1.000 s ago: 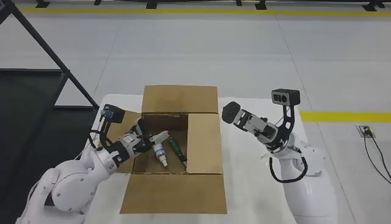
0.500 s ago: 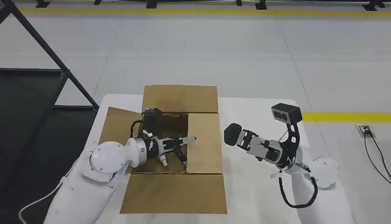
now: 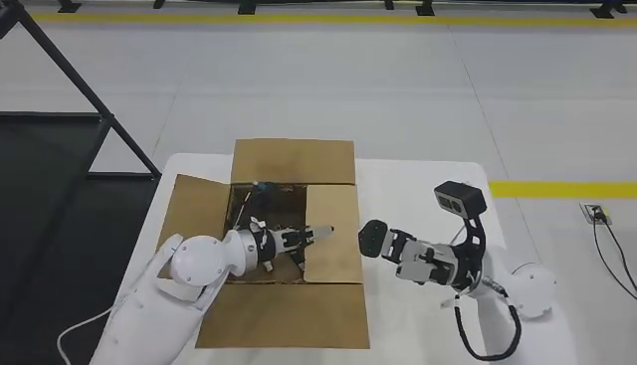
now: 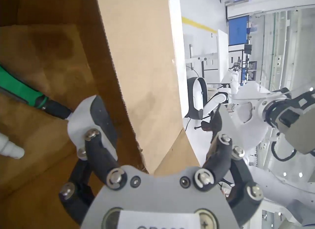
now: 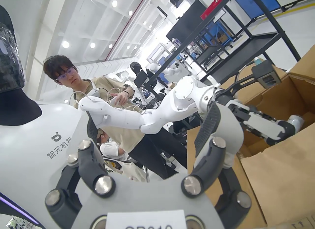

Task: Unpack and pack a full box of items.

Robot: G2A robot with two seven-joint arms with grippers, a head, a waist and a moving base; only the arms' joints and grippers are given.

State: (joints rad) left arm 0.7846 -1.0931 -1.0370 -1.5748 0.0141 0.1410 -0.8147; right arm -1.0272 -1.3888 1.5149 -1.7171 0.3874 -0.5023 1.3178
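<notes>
Looking down from the top view, the cardboard box (image 3: 294, 161) sat in the middle of the white table (image 3: 418, 181) with its right flap folded inward over the opening and its other flaps spread outward. The left arm extended from the near left, and the left gripper (image 3: 318, 233) was at the right side of the opening, over the inner edge of the right flap (image 3: 333, 206). The right gripper (image 3: 373, 238) hung just beside that flap's outer edge, on its right. Whether it touched the cardboard could not be told. Dark shapes lay on the box floor under the left gripper, too hidden to name from above.

In the left wrist view, the left gripper (image 4: 157, 116) had its jaws wide apart and straddled the right flap (image 4: 142, 55). One finger (image 4: 98, 114) was inside the box and the other outside, and neither pad was seen pressing on the cardboard. On the box floor lay a green item (image 4: 17, 84) with a black end that ran up to the inner finger. Near it was the tip of a white bottle (image 4: 9, 148).

In the right wrist view, the right gripper (image 5: 152, 121) had its jaws spread apart with nothing between them, and it faced left toward the box (image 5: 270, 185). The left gripper (image 5: 268, 123) was low in the open top, against the cardboard at the right side.
</notes>
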